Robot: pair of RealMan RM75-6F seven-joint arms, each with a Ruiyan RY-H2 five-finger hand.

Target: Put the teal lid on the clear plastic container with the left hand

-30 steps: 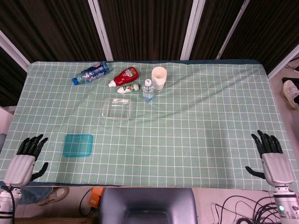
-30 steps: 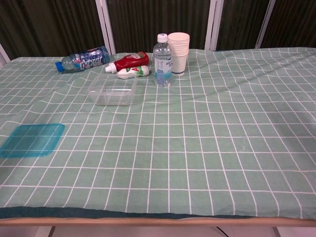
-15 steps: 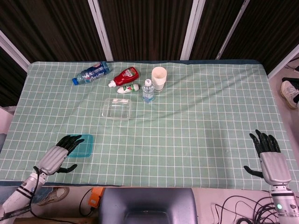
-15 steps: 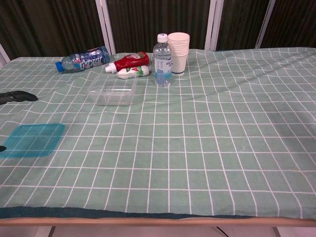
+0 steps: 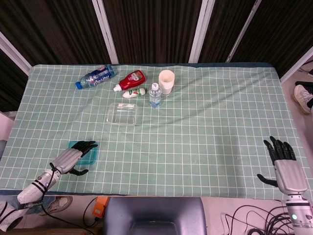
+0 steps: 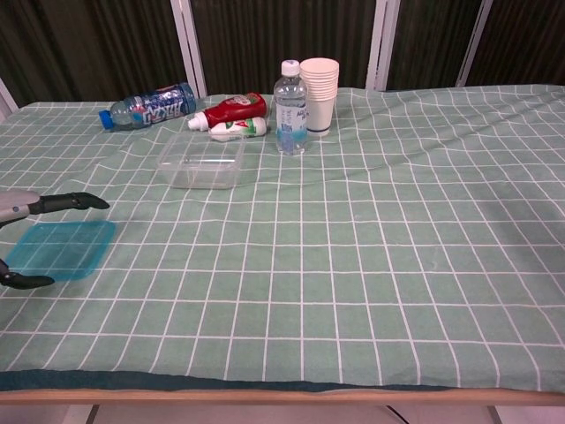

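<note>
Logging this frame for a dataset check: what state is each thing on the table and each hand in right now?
Teal square plastic lid: flat on the cloth, off the container.
Clear plastic container: upright, uncovered, empty.
Left hand: over the lid, fingers spread, holding nothing.
Right hand: open, at the table's near edge.
Blue-label bottle: lying down.
Red sauce bottle: lying down.
Small water bottle: upright, capped.
Paper cups: stacked upright.

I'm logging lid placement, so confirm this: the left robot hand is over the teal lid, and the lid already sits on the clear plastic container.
Not right. The left robot hand is over the teal lid, but the lid lies flat on the tablecloth, well apart from the clear plastic container, which stands open. The head view shows it.
</note>
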